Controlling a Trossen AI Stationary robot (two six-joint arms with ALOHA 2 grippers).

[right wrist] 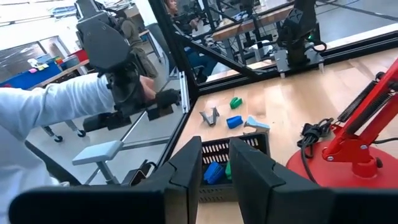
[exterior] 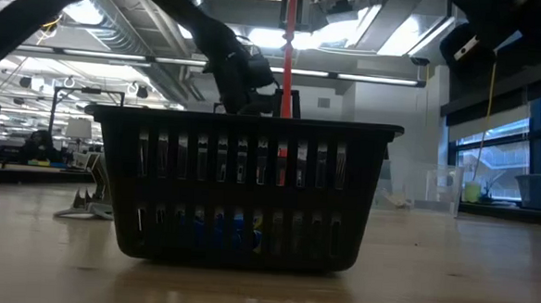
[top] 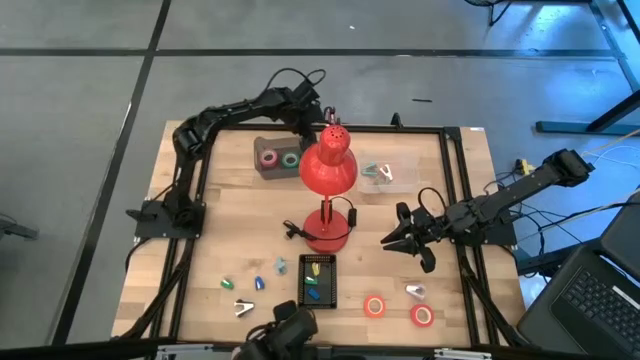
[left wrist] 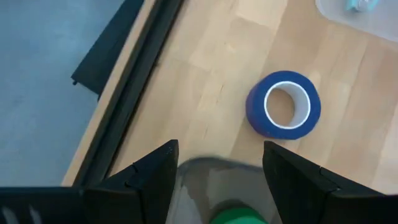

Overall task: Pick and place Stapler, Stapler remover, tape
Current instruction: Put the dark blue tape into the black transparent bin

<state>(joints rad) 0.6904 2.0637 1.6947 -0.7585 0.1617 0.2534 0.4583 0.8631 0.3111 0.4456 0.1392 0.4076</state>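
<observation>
- Left wrist view, left gripper [left wrist: 219,149]: a green shape [left wrist: 239,216] sits deep between its jaws. I cannot tell whether it is clamped or only lying under them.
- Just ahead of that gripper, a blue tape roll [left wrist: 284,104] stands on bare wood, apart from it. The black edge rail [left wrist: 134,93] runs close to one side.
- Risk: if the green thing is loosely held, any swing could drop it, and a ring landing on edge likely rolls toward the rail.
- High view: the red lamp [top: 328,168] sits right beside this gripper and the grey tray [top: 262,172] holding pink and green rolls lies just beyond. A careless sweep could knock the lamp head.
- Right gripper [top: 398,240]: jaws a narrow slot apart, nothing in them, hovering beside the lamp base.
- Ahead of it lies the black basket [top: 318,281]; off to its side, two red tape rolls [top: 375,306] lie flat.
- Risk: that slot looks too narrow for a roll unless widened first, and the lamp cord near it could snag.
</observation>
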